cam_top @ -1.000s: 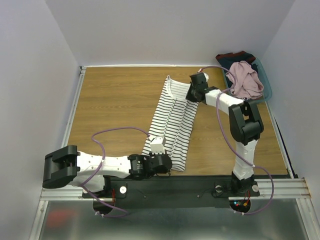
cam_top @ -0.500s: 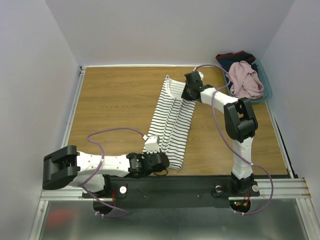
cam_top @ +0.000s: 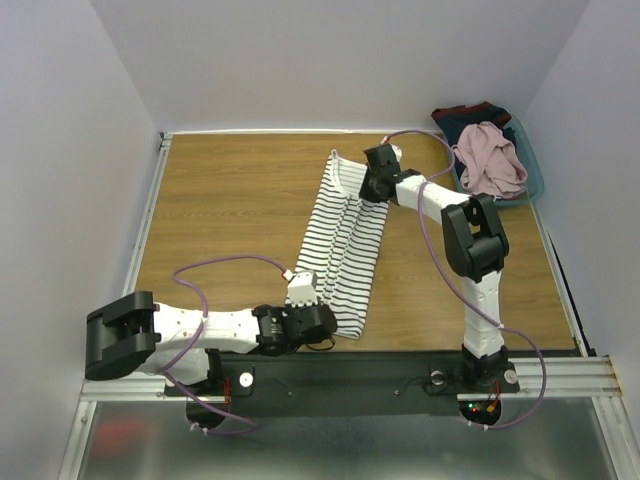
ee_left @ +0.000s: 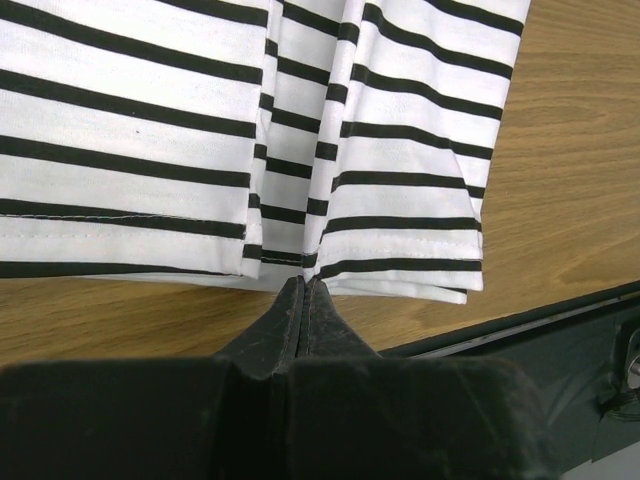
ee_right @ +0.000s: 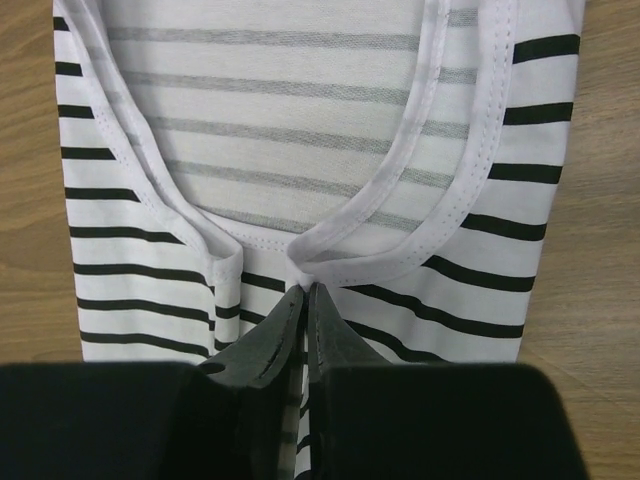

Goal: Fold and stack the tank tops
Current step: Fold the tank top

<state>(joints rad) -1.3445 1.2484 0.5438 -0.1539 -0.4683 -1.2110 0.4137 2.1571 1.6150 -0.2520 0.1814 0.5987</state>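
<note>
Striped top lies long axis near-to-far on the counter. Left jaws clamped shut on near hem, right jaws pinched on far neckline.

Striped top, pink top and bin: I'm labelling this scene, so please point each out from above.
Striped top [cam_top: 345, 240]: overhead view, middle of its folded body.
Pink top [cam_top: 490, 160]: overhead view, middle of the bunched cloth.
Bin [cam_top: 536, 172]: overhead view, its teal right rim.
</note>
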